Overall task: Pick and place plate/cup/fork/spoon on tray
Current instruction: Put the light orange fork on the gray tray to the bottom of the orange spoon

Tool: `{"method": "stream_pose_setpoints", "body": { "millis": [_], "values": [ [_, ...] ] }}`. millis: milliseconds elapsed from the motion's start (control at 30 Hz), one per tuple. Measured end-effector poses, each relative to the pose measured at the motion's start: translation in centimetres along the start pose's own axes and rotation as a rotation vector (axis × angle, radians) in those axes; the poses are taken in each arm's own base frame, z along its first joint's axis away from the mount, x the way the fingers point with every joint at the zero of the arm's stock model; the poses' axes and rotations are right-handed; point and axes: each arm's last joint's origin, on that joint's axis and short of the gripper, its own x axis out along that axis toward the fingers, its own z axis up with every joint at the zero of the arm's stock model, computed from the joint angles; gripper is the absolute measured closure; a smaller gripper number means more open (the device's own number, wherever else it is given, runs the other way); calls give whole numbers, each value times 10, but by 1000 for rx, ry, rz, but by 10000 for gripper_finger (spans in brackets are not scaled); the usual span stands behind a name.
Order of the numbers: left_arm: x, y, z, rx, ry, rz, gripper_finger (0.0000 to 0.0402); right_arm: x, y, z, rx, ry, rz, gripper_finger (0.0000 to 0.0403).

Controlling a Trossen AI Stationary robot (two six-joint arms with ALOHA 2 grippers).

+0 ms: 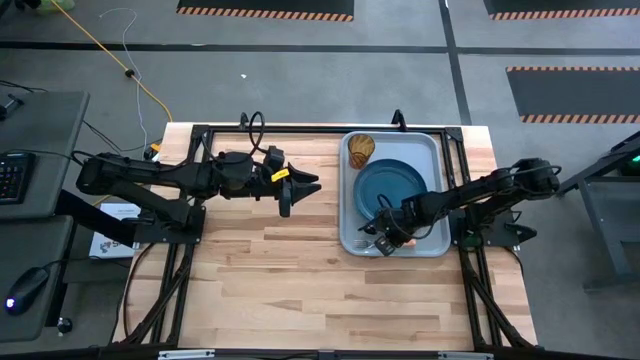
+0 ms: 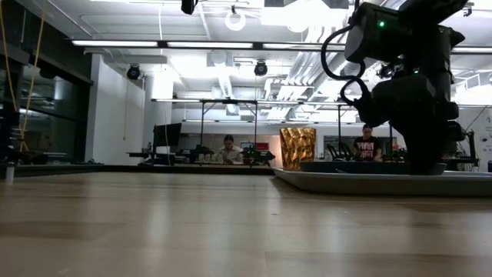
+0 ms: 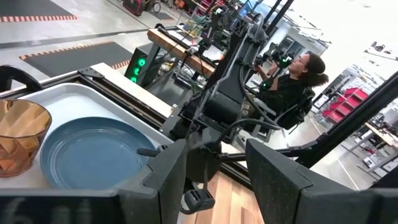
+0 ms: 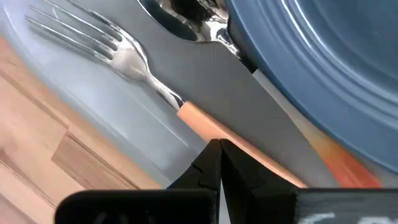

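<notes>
On the tray (image 1: 436, 150), we are seeing the fork (image 4: 134, 62), silver tines and orange handle, lying beside the dark blue plate (image 1: 392, 185); right gripper (image 4: 219, 163) clenched empty, left gripper (image 3: 214, 171) released.

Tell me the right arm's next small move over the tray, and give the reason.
Probably lift the right gripper straight up off the tray and pull back. Its fingers look shut with nothing between them, and the fork and spoon already lie on the tray beside the plate, with the cup at the tray's far corner. The left gripper waits over the table.
</notes>
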Motion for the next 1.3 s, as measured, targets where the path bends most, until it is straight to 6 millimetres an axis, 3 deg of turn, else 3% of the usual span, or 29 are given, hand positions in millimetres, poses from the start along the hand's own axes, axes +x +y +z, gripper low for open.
{"method": "stream_pose_setpoints", "body": {
  "millis": [1300],
  "values": [
    [0, -1, -1, 0, 28, -44, 245, 1, 1, -10, 242, -30, -65, 403]
  ]
}}
